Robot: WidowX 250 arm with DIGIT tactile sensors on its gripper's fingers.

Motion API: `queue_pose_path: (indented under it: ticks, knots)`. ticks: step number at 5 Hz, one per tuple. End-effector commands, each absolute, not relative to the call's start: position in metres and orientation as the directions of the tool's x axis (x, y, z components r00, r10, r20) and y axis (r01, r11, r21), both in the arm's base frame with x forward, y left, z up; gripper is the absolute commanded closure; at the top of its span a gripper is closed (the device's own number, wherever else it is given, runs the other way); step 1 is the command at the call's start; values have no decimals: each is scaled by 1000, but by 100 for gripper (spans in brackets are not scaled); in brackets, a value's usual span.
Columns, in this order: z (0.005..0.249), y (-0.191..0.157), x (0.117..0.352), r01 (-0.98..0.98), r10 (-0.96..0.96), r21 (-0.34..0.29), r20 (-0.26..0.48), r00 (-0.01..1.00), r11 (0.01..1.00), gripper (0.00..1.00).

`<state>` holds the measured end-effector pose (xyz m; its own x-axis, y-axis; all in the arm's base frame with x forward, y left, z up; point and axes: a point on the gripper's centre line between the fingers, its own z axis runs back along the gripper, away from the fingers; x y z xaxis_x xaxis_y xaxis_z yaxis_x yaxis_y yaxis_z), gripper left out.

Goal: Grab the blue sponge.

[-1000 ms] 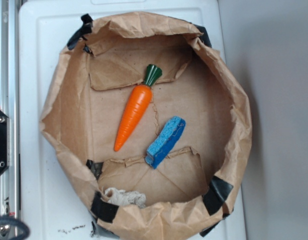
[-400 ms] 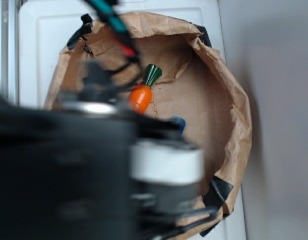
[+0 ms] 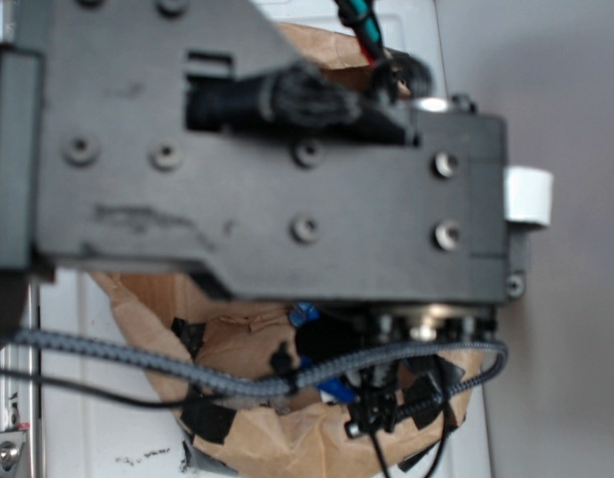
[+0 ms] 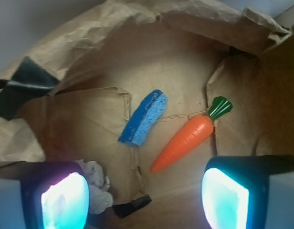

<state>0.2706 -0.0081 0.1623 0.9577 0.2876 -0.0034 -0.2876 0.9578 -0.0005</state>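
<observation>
While the exterior view is mostly blocked by the big black arm body [image 3: 257, 159], the wrist view gives a clear look down into the crumpled brown paper bag [image 4: 137, 38]. The blue sponge [image 4: 144, 117] lies flat on the bag's floor, tilted on a diagonal, roughly in the middle. Just beside it to the right is the orange toy carrot [image 4: 184, 143], green top pointing up and right; the two are close but don't look like they're touching. An off-white wad of cloth [image 4: 96, 183] sits lower left, partly behind the pincer's left finger. The pincer [image 4: 144, 195] is spread wide, with its two fingers [image 4: 65, 200] at the bottom corners of the wrist view, glowing from the light, and nothing between them. It's above the bag floor, apart from the sponge. In the exterior view only small bits of blue peek out under the arm, above a grey braided cable [image 3: 187, 373]. The bag sits on a white bench [image 3: 88, 398].
</observation>
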Motion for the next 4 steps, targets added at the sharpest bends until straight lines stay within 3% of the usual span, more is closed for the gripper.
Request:
queue_pose_path:
  ticks: [1,2,3,4]
  knots:
    - [179,-6,277,-295,296,-20,59,953,955,0]
    - [179,-6,277,-295,296,-20,59,953,955,0]
    - [141,15,278,-437,437,-20,5,899,899,0]
    - [115,27,283,-521,522,-61,3,853,851,0]
